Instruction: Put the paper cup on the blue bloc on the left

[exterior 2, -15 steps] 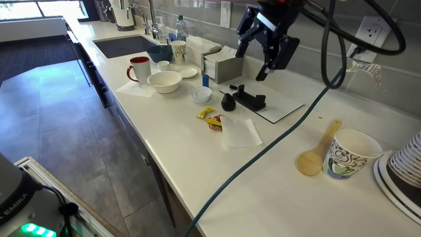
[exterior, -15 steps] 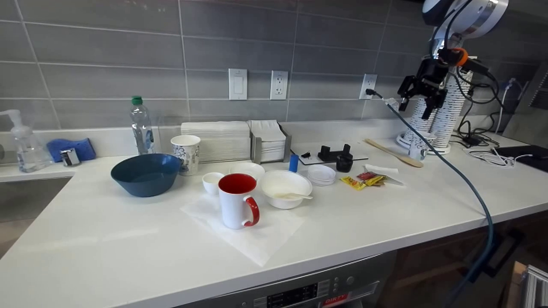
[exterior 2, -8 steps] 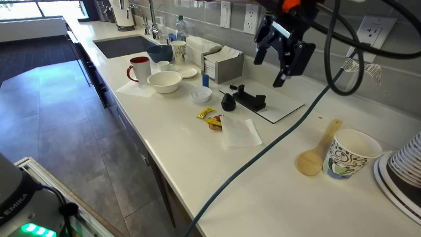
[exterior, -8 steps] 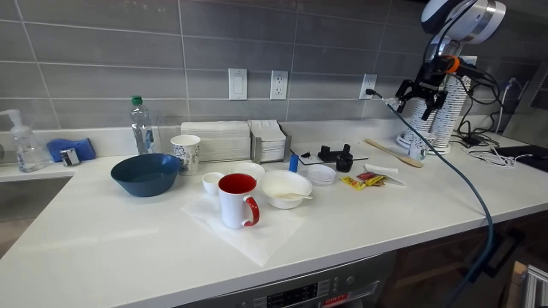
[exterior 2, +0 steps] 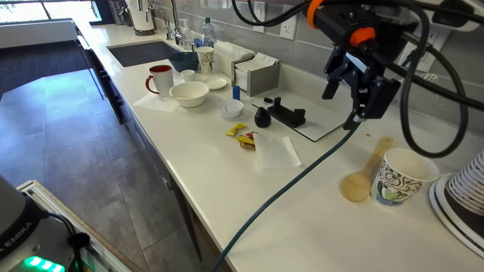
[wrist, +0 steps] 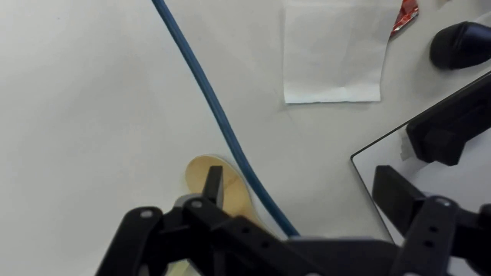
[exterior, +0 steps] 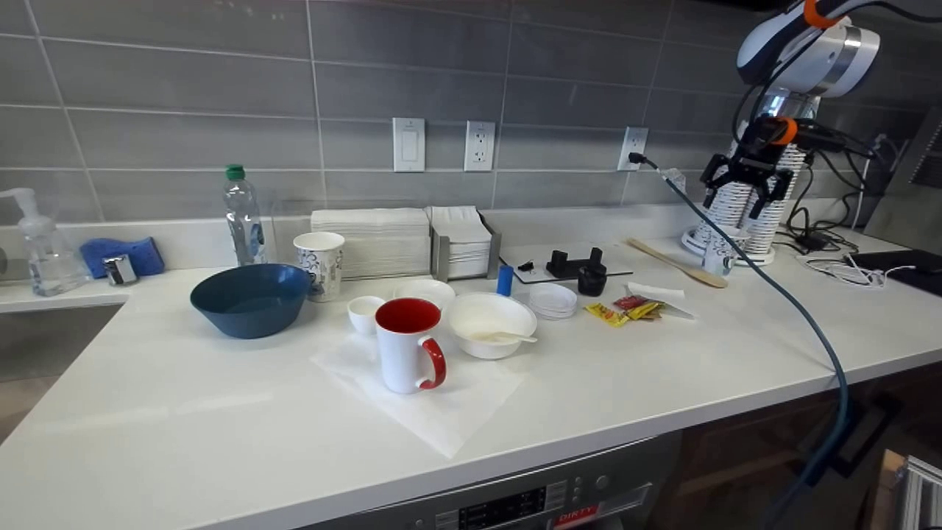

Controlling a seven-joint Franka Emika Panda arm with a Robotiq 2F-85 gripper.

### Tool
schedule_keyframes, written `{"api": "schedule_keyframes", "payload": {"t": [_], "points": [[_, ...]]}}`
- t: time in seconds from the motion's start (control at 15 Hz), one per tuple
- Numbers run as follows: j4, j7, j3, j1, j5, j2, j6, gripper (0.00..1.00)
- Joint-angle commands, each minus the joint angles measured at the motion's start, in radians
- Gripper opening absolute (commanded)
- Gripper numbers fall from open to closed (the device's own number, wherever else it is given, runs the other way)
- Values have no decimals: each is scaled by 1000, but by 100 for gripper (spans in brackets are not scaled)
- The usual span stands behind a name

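Note:
The paper cup (exterior: 364, 316), patterned, whitish and tapered, stands upright by the wooden spoon and cup stacks in both exterior views. The blue bloc (exterior: 505, 280) (exterior 2: 236, 92) stands upright by the napkin holder, behind the white bowl. My gripper (exterior: 733, 205) (exterior 2: 340, 109) is open and empty, raised above the counter, nearer the cup and far from the bloc. In the wrist view its fingers (wrist: 299, 172) are wide apart, over the spoon and white board; the bloc is out of view there.
A red-handled mug (exterior: 403, 353) and white bowl (exterior: 491, 327) stand close to a small white cup. A blue cable (exterior 2: 287, 189) crosses the counter below my gripper. A wooden spoon (exterior 2: 359, 183) and cup stacks stand near the paper cup. A black holder (exterior 2: 287, 113) lies on a white board.
My open gripper has moved right and downward in an exterior view, away from the napkin holder and toward the patterned cup's side. The objects on the counter have not moved.

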Motion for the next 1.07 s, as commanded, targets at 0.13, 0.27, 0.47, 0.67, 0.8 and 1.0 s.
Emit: {"api": "schedule_keyframes", "payload": {"t": [0.13, 0.27, 0.47, 0.67, 0.8, 1.0], "points": [[106, 62, -1, -50, -36, 70, 26, 100], [126, 83, 6, -46, -46, 83, 101, 100], [184, 129, 0, -42, -106, 126, 142, 100], [244, 117, 8, -63, -131, 178, 124, 100], [279, 97, 24, -79, -113, 214, 114, 100], [330, 98, 51, -94, -91, 269, 83, 100]]}}
